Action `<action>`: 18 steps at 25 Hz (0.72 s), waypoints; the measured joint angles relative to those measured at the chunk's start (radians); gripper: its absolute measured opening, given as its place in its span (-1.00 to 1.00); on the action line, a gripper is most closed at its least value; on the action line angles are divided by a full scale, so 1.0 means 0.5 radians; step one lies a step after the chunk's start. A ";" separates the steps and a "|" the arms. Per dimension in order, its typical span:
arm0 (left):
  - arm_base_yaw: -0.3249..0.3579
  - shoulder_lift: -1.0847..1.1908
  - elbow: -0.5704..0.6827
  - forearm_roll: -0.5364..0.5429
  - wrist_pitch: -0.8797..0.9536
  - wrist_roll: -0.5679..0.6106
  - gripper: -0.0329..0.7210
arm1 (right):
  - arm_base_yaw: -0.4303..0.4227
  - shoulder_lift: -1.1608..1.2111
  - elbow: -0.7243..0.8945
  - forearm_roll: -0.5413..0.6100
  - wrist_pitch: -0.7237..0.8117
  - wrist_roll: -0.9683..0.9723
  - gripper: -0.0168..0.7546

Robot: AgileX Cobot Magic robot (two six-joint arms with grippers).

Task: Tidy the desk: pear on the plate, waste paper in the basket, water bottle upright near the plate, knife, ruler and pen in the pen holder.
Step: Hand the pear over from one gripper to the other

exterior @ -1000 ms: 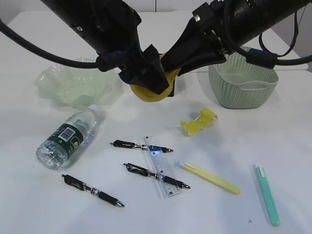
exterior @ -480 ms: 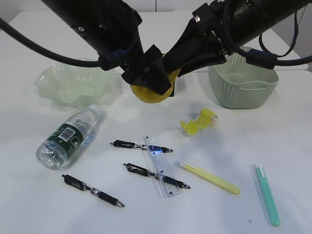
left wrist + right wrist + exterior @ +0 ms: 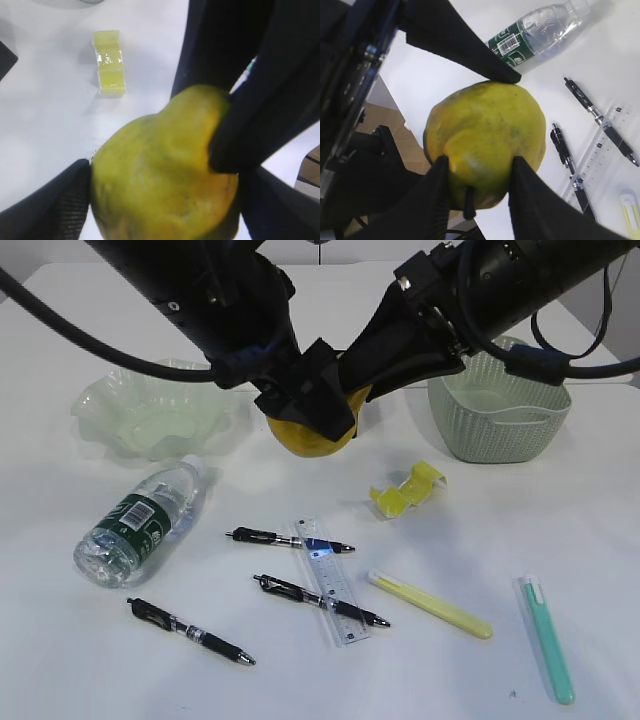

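Exterior view: pear (image 3: 308,436) between both arms' fingers (image 3: 320,405).

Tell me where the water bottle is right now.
In the exterior view the water bottle lies on its side at the left of the desk, in front of the plate and left of the pens.

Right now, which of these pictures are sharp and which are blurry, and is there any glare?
Exterior view: sharp, a bright glare spot on the ruler. Left wrist view: pear soft and out of focus. Right wrist view: pear sharper, near black parts blurred.
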 joint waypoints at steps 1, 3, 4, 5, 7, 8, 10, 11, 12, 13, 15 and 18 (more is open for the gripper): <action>0.000 0.000 0.000 -0.002 0.009 -0.005 0.82 | 0.000 0.000 0.000 0.000 0.003 0.000 -0.31; 0.000 0.000 -0.001 -0.002 0.016 -0.010 0.82 | 0.004 0.000 0.000 0.000 0.003 0.000 -0.31; 0.000 0.000 -0.001 -0.002 0.020 -0.010 0.81 | 0.004 0.000 0.004 0.000 0.005 0.000 -0.31; 0.000 0.000 -0.001 -0.005 0.021 -0.010 0.81 | 0.004 0.000 0.003 0.000 0.005 0.000 -0.31; 0.000 0.000 -0.001 -0.012 0.024 -0.013 0.81 | 0.004 0.000 0.003 -0.001 0.009 0.004 -0.31; 0.000 0.000 -0.001 -0.021 0.028 -0.013 0.81 | 0.004 0.000 0.003 -0.004 0.008 0.004 -0.31; 0.000 0.000 -0.001 -0.024 0.028 -0.013 0.81 | 0.004 0.000 0.003 -0.004 0.013 0.004 -0.31; 0.000 0.000 -0.001 -0.024 0.032 -0.013 0.81 | 0.004 0.000 0.003 -0.006 0.013 0.004 -0.31; 0.000 0.000 -0.001 -0.024 0.032 -0.013 0.80 | 0.004 0.000 0.003 -0.006 0.017 0.004 -0.31; 0.000 0.000 -0.001 -0.024 0.032 -0.013 0.79 | 0.004 0.000 0.003 -0.006 0.018 0.004 -0.31; 0.000 0.000 -0.001 -0.029 0.032 -0.013 0.77 | 0.004 0.000 0.003 -0.006 0.018 0.004 -0.31; 0.000 0.000 -0.001 -0.029 0.040 -0.013 0.74 | 0.004 0.000 0.003 -0.006 0.020 0.004 -0.31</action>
